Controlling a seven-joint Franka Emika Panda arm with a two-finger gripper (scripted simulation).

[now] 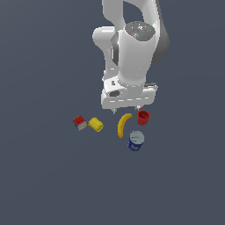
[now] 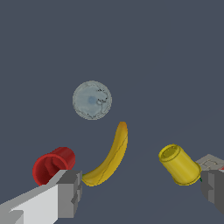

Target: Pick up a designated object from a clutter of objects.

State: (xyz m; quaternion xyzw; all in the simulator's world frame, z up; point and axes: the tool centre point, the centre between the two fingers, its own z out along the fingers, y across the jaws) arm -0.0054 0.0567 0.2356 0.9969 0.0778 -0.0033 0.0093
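The small red cup (image 1: 143, 117) stands mouth up on the dark floor, at the exterior view's right of the yellow banana (image 1: 123, 125). My gripper (image 1: 126, 109) is open and empty, hovering above the banana's far end, with one fingertip close beside the cup. In the wrist view the cup (image 2: 52, 165) shows just beyond one finger (image 2: 65, 192). The banana (image 2: 109, 157) lies between the fingers of the gripper (image 2: 140, 190). The cup is not between the jaws.
A blue can with a pale lid (image 1: 136, 140) (image 2: 92, 99) stands near the banana's other end. A yellow cylinder (image 1: 96, 124) (image 2: 179, 165) lies on its side. A red-and-white cube (image 1: 79, 122) (image 2: 211, 161) sits beside it, partly hidden by the other finger.
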